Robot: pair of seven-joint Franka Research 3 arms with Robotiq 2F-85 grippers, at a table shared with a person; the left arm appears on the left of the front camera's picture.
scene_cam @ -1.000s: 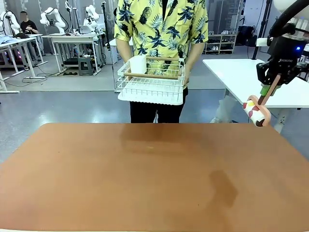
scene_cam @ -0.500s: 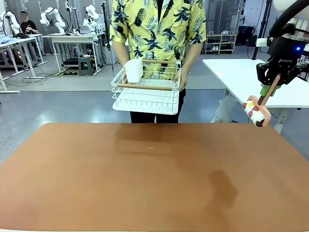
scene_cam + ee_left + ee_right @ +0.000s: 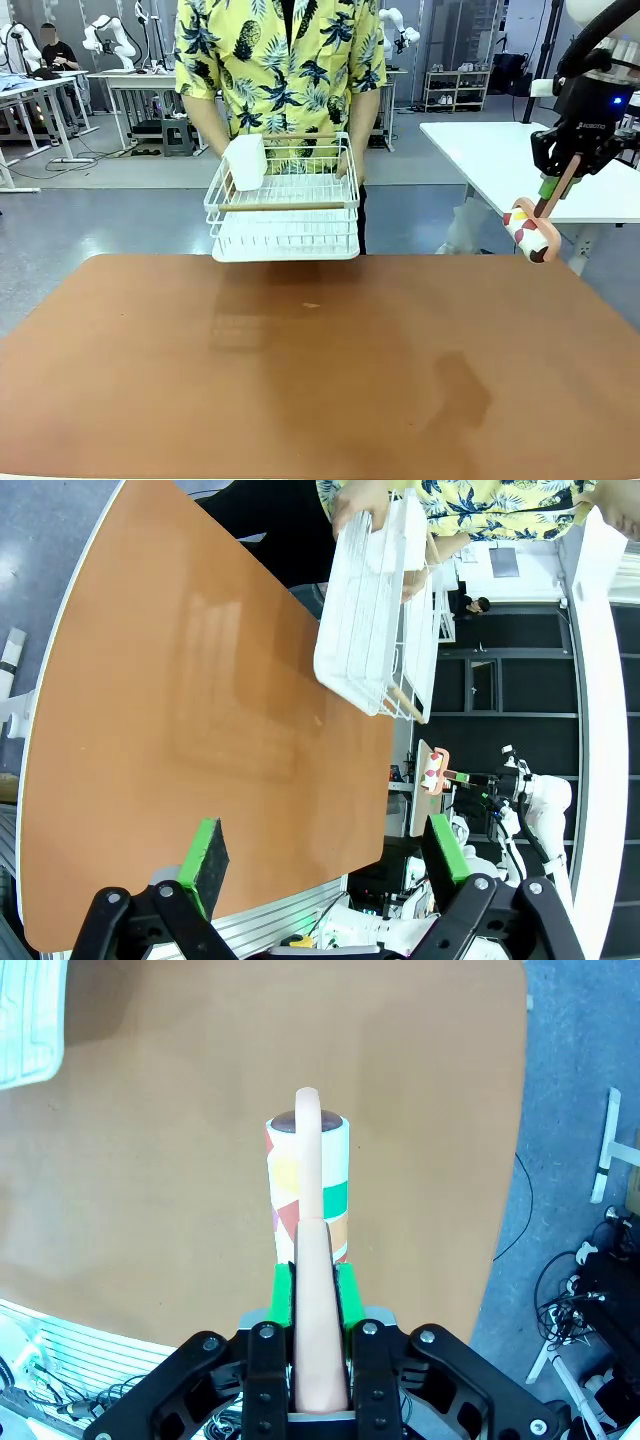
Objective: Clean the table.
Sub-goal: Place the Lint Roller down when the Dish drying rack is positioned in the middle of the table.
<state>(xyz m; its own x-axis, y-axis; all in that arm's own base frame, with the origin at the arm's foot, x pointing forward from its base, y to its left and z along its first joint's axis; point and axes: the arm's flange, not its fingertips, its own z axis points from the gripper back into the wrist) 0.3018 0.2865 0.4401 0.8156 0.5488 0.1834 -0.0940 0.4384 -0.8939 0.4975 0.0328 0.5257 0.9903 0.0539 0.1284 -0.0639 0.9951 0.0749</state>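
Coming down at 12 o'clock, the white wire dish rack (image 3: 285,205) now hangs in the person's hands over the far edge, shifted leftward and lower than a second ago. The large reddish-brown matte table (image 3: 320,380) lies bare beneath. Right gripper (image 3: 556,188), at 2 o'clock, stays clamped on the pink-handled patterned lint roller (image 3: 532,228); left gripper (image 3: 320,865) spread wide, empty. Setting the rack down likely next.

White wire dish rack (image 3: 285,210) held aloft, white cup (image 3: 245,162) inside; patterned lint roller (image 3: 531,231) raised at right.
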